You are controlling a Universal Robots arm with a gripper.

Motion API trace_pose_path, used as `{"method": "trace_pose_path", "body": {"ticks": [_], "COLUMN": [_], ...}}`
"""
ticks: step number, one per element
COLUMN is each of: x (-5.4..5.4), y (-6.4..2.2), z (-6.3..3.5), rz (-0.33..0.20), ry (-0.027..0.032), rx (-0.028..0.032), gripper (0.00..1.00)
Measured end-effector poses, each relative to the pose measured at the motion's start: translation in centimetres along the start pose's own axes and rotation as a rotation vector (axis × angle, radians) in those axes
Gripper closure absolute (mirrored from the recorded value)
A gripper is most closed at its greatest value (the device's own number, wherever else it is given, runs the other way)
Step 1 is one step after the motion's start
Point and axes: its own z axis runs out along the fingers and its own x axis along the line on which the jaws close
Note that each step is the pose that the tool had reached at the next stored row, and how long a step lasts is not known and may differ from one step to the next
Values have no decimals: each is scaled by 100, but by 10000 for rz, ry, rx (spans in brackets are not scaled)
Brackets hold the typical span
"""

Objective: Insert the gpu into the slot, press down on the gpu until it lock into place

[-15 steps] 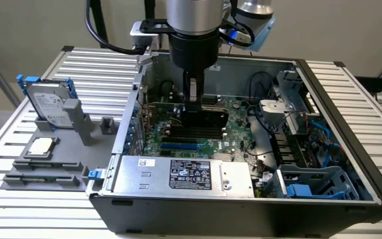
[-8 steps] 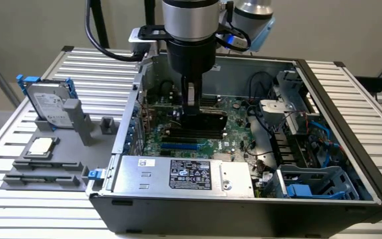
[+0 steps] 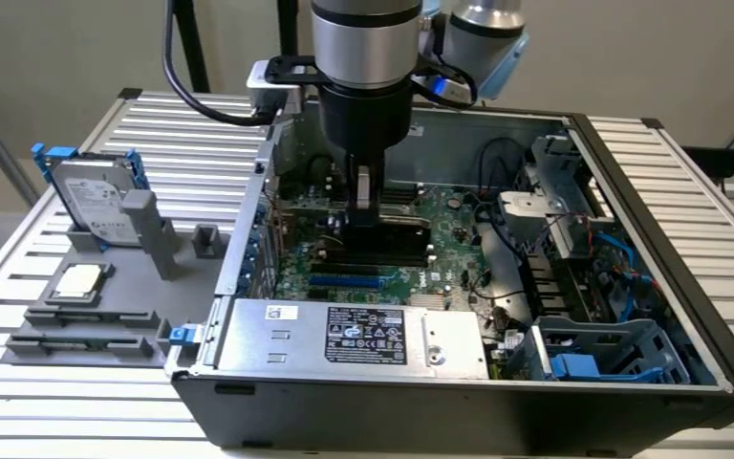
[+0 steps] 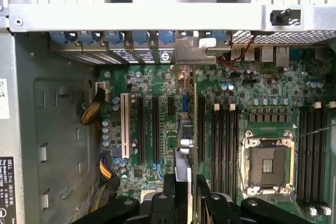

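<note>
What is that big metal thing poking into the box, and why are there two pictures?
That is a robot arm, with a gripper at its tip, like a two-fingered hand. The box is an open computer case lying on a slatted table. One picture comes from a camera standing nearby. The other comes from a camera on the robot's wrist, looking down at the green board inside. The gripper pinches the gpu, a thin card seen from its edge, over the board's blue slot. On the exterior view's left, a hard drive stands in a grey holder on the table.
</note>
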Motion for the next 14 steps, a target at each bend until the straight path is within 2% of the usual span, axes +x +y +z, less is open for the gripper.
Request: {"method": "trace_pose_path", "body": {"ticks": [3, 14], "x": [1, 4], "y": [1, 7], "z": [25, 132], "rz": [4, 278], "ry": [6, 24], "rx": [-131, -243], "gripper": [74, 74]}}
